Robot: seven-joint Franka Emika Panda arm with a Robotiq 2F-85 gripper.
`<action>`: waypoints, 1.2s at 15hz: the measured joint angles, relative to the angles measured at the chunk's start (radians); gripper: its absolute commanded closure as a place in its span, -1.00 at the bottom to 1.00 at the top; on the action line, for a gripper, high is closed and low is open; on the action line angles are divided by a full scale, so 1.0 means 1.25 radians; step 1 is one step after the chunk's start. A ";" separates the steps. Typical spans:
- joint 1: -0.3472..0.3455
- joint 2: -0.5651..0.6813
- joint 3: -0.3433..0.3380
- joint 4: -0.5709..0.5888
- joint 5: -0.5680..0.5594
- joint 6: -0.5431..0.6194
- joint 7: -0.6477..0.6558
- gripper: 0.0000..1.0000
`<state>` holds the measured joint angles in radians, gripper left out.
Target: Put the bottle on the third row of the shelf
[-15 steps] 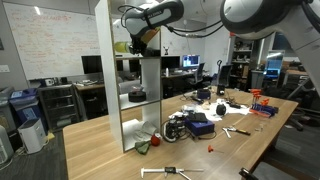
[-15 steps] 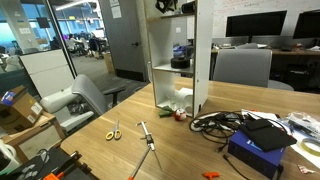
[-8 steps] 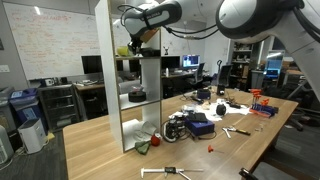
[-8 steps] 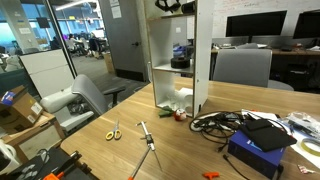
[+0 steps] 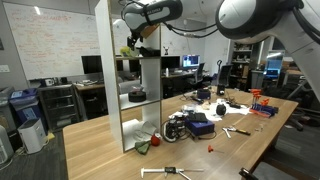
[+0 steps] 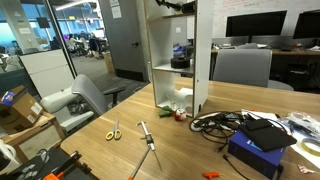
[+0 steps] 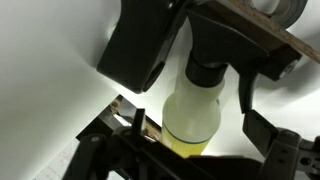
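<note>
Arm (image 5: 165, 12) reaches in high over the desk (image 5: 100, 140), wrist turned down toward the shelf (image 5: 150, 90). The shelf stands at one end of the desk, close to its far edge. My gripper (image 5: 131, 42) is at an upper compartment, well above the desktop. In the wrist view my jaws are open around the bottle (image 7: 192, 118) near its black head. Its yellow-green body lies against a white panel, next to a light board edge. It is in the row above the black roll.

The shelf (image 5: 150, 100) stands on the bench (image 5: 95, 150), left of centre. At top of frame the tool (image 5: 134, 42) is open at the bottle (image 7: 195, 110) beside an upper compartment. Scissors (image 6: 113, 131) and a caliper (image 6: 146, 134) lie lower left of the shelf base, cables (image 6: 215, 123) to its right.
</note>
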<state>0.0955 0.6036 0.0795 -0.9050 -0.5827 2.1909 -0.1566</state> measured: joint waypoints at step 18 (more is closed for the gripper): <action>0.048 -0.161 0.026 -0.034 0.040 -0.334 0.000 -1.00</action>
<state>0.1549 0.4022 0.1122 -0.9473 -0.5325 1.7730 -0.1560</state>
